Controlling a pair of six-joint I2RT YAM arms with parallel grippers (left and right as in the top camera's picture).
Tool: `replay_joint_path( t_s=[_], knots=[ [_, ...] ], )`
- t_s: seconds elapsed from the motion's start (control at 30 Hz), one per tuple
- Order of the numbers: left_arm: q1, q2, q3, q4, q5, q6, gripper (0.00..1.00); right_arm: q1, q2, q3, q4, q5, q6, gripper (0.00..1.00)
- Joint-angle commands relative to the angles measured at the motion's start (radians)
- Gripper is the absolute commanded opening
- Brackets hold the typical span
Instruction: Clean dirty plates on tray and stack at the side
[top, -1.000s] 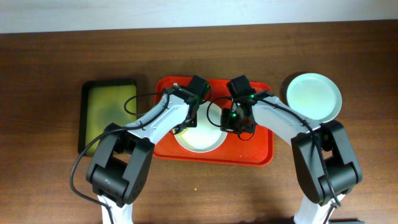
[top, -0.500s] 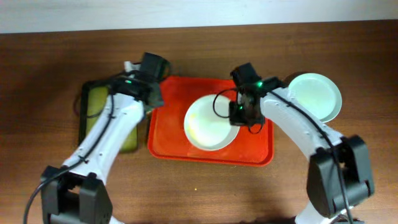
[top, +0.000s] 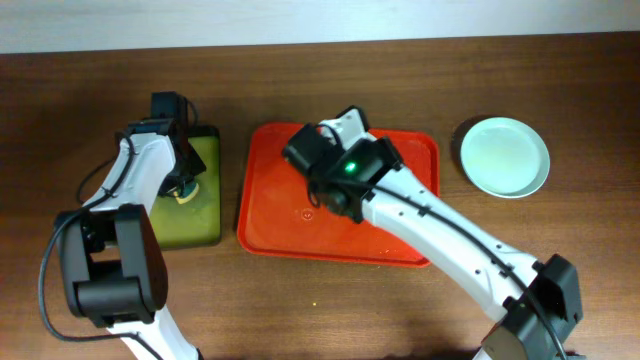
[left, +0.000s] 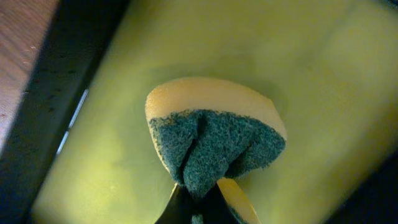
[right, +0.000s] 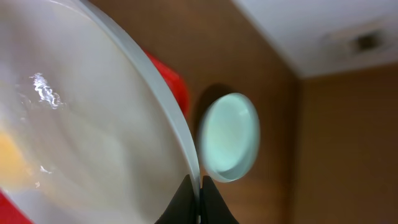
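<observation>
My right gripper is shut on the rim of a white plate, holding it tilted on edge above the red tray. The plate has a yellow smear at its lower left. In the overhead view my right arm mostly hides the plate. A pale mint plate lies on the table right of the tray, and it also shows in the right wrist view. My left gripper is shut on a yellow and green sponge over the yellow-green tray.
The black-rimmed yellow-green tray sits left of the red tray. The red tray's floor is bare in the overhead view. Brown wooden table lies all around, with a white wall edge at the back.
My left arm swung left from the red tray to the yellow-green tray, sponge in its jaws. My right arm lifted the white plate off the red tray.
</observation>
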Motion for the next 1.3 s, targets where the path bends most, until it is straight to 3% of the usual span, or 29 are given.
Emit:
replay_joint_path(
  t_s=[0.0, 0.07, 0.2, 0.4, 0.47, 0.5, 0.9, 1.07, 1.17, 1.27],
  knots=[
    [0.015, 0.029, -0.007, 0.005, -0.037, -0.009, 0.17, 0.074, -0.020, 0.024, -0.001, 0.278, -0.144, 0.04],
    [0.028, 0.029, -0.007, 0.002, -0.030, -0.009, 0.48, 0.106, -0.020, 0.024, -0.001, 0.356, -0.186, 0.04],
    [0.029, 0.014, 0.014, -0.021, -0.002, -0.008, 0.57, 0.150, -0.020, 0.024, -0.001, 0.478, -0.283, 0.04],
    [0.029, -0.104, 0.187, -0.209, 0.065, -0.008, 0.61, 0.158, -0.020, 0.024, 0.007, 0.591, -0.405, 0.04],
    [0.029, -0.160, 0.219, -0.238, 0.117, -0.009, 0.80, 0.159, -0.020, 0.024, 0.025, 0.617, -0.426, 0.04],
    [0.029, -0.184, 0.220, -0.240, 0.137, -0.009, 0.99, 0.159, -0.020, 0.024, 0.031, 0.623, -0.426, 0.04],
    [0.028, -0.228, 0.219, -0.269, 0.151, -0.009, 0.99, 0.164, -0.020, 0.024, 0.097, 0.542, -0.418, 0.04],
    [0.028, -0.228, 0.219, -0.269, 0.151, -0.009, 0.99, 0.177, -0.020, 0.024, 0.097, 0.363, -0.356, 0.04],
    [0.028, -0.228, 0.219, -0.269, 0.151, -0.009, 0.99, 0.177, -0.020, 0.024, 0.089, 0.379, -0.317, 0.04],
    [0.028, -0.228, 0.219, -0.269, 0.151, -0.009, 0.99, 0.177, -0.020, 0.024, 0.071, 0.551, -0.315, 0.04]
  ],
)
